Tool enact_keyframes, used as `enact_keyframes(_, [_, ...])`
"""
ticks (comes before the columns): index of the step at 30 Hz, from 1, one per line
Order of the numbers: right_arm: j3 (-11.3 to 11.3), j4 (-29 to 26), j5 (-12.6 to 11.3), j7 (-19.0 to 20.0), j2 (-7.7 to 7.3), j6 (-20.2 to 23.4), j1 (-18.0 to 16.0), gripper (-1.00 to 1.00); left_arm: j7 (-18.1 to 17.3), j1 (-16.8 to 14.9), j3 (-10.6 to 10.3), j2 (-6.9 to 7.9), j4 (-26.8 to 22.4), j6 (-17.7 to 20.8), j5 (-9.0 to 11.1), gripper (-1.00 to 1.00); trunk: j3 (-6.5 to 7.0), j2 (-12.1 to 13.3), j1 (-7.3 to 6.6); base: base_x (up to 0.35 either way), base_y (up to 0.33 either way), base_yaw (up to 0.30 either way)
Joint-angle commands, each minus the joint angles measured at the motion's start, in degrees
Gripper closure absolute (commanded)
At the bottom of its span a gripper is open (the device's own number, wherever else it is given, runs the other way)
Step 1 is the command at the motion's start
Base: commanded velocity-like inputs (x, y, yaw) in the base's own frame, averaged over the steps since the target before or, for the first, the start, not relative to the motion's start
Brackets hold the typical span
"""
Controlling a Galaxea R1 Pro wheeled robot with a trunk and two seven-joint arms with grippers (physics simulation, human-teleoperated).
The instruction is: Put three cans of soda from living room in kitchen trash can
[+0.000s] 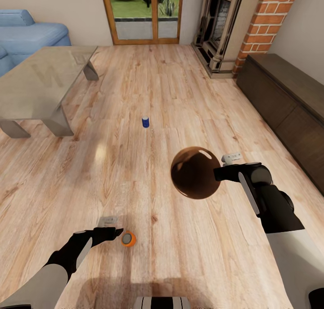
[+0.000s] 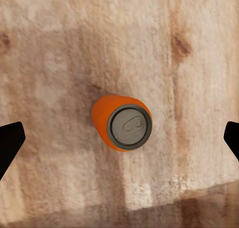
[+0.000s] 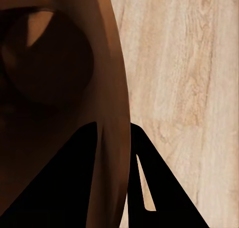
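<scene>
The robot stands on the pale wood floor (image 1: pixel 180 97) of the living room, both arms out in front of it. Its right gripper (image 1: pixel 219 172) is clamped on the rim of the trash can (image 1: pixel 195 172), holding it up off the boards with the coppery-brown inside turned toward the robot's head. In the right wrist view, the bin's wall (image 3: pixel 115 88) runs between the two dark fingers (image 3: pixel 74 188), one inside the rim and one outside.

The left gripper (image 1: pixel 118 232) hangs low over the floor just beside an orange soda can (image 1: pixel 128 239), which stands upright with its silver top showing. From the left wrist view, the can (image 2: pixel 122 122) sits between the spread fingertips (image 2: pixel 10 141), with clear floor on each side, so the jaws are wide apart and hold nothing. How far above the can they hang is hard to judge from here.

A dark blue soda can (image 1: pixel 145 122) stands upright farther out on the floor, well apart from both arms, near the glass coffee table (image 1: pixel 40 82). Beyond that are the blue sofa (image 1: pixel 27 37), the wood-framed glass doors (image 1: pixel 143 14), the brick fireplace (image 1: pixel 265 21), and a long dark cabinet (image 1: pixel 288 102) along the right wall.
</scene>
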Motion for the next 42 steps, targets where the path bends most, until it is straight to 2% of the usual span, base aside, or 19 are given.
enact_keyframes(1, [-0.01, -0.03, -1.03, 0.23, 0.00, 0.07, -0.04, 1.00, 0.00, 0.00, 0.00, 0.00, 0.04, -0.15, 0.00, -1.00, -0.09, 0.00, -0.01, 0.000, 0.000, 0.000])
enact_keyframes(11, [-0.11, -0.03, -1.06, 0.23, -0.07, 0.07, -0.31, 1.00, 0.07, 0.00, -0.04, -0.04, 0.31, -0.99, -0.03, -1.00, -0.99, 0.00, -0.01, 0.000, 0.000, 0.000])
enact_keyframes(42, [0.64, -0.06, -0.80, 0.15, -0.04, 0.07, 0.04, 1.00, 0.87, -0.24, -0.01, -0.25, -0.25, -0.10, 0.06, -1.00, -3.67, 0.00, -0.01, 0.016, -0.005, 0.000])
